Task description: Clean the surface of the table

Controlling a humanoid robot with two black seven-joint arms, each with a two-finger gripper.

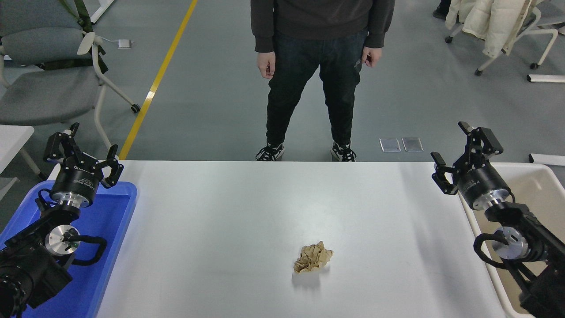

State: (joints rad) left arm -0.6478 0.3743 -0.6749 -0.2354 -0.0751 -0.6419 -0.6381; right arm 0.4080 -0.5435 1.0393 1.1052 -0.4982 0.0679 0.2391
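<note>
The white table surface (pixel 247 207) fills the middle of the head view. A crumpled tan paper ball (pixel 312 258) lies on it, near the front and slightly right of centre. My right gripper (pixel 459 152) hangs open over the table's far right corner, well away from the paper, with nothing between its fingers. At the lower left my left gripper (pixel 84 150) is parked open above the blue tray.
A blue plastic tray (pixel 112 221) sits along the table's left edge. A cream-white bin (pixel 540 194) stands off the right edge, under my right arm. A person (pixel 318 75) stands at the far side. Chairs stand at the back left and back right.
</note>
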